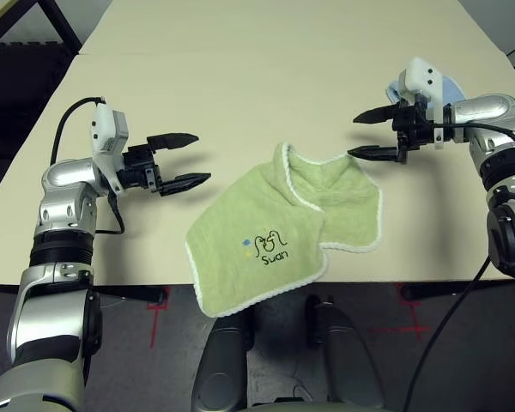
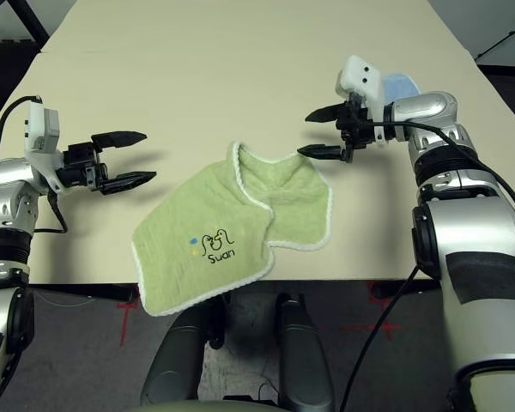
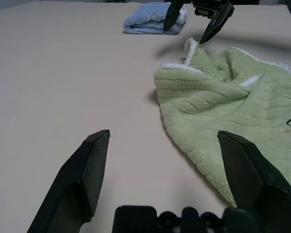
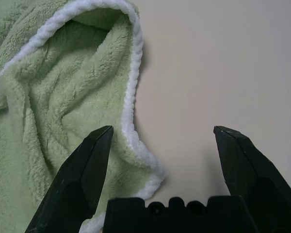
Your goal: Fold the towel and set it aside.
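The light green towel [image 1: 283,230] with white edging lies rumpled near the table's front edge, its "Suan" embroidery [image 1: 269,247] facing up and its right half bunched and partly folded over. My left gripper [image 1: 184,160] hovers open just left of the towel, nothing between its fingers. My right gripper [image 1: 369,134] is open too, poised just above and to the right of the towel's far corner [image 4: 131,29]. In the left wrist view the towel [image 3: 233,107] lies ahead to one side, with the right gripper [image 3: 194,22] above its raised corner.
A smaller light blue folded towel [image 3: 153,18] sits on the cream table [image 1: 240,77] behind my right gripper, at the right edge. The table's front edge runs just under the green towel, whose near corner overhangs it.
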`<state>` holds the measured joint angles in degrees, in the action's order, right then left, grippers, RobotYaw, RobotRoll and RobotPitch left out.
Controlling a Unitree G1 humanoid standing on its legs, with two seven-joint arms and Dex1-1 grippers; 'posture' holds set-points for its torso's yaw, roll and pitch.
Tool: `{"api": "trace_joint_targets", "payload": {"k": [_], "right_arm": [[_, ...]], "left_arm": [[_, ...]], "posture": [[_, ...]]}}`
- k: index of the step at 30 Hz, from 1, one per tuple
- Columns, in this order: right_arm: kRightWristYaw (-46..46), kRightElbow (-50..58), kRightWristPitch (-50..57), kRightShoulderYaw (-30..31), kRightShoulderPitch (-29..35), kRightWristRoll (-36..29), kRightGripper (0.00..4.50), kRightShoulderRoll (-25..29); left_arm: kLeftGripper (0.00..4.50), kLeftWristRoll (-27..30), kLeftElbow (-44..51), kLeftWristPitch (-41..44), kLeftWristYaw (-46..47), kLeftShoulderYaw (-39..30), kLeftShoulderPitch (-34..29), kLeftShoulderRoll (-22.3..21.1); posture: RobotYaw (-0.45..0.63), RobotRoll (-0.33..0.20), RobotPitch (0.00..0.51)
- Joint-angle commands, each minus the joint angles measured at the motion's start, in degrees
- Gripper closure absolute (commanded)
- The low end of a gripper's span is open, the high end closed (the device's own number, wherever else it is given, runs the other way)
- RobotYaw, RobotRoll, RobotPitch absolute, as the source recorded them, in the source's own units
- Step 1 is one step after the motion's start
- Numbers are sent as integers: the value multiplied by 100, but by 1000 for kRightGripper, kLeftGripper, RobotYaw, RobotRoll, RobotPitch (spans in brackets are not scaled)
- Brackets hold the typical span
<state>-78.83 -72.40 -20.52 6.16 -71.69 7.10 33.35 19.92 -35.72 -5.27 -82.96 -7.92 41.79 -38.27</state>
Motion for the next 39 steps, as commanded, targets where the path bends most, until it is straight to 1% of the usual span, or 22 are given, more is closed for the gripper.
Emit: {"api": "trace_joint_targets", "payload": {"k": [1,9,14,18,23,30,32,34,39], "right_arm": [[83,-140,-304,181,-138,300,21,43],[8,-254,-401,300,-232,602,21,117],[-416,-272,-273,181,-267,510,21,215],[-586,-257,-315,149,-290,499,21,365],[-565,-258,-345,183,-298,545,21,431],[-365,-250,-498,341,-253,710,21,270],[-336,-258,-504,360,-237,749,386,224],[-351,-265,-508,401,-227,808,924,212],[-602,-280,-441,505,-232,867,2855,247]], "left_arm": [[0,21,139,10,-21,78,-83,41],[0,52,274,85,-29,82,-138,42],[0,53,308,112,-24,85,-153,39],[0,53,337,137,-27,93,-178,42],[0,34,305,114,-17,114,-168,88],[0,20,300,104,-12,120,-161,115],[0,29,346,118,-9,111,-203,102],[0,33,376,130,-5,105,-229,88],[0,41,415,178,-1,80,-268,41]], "posture": [[118,0,236],[124,0,240],[126,0,243],[120,0,242],[118,0,241],[118,0,240],[121,0,241],[127,0,241],[133,0,241]]}}
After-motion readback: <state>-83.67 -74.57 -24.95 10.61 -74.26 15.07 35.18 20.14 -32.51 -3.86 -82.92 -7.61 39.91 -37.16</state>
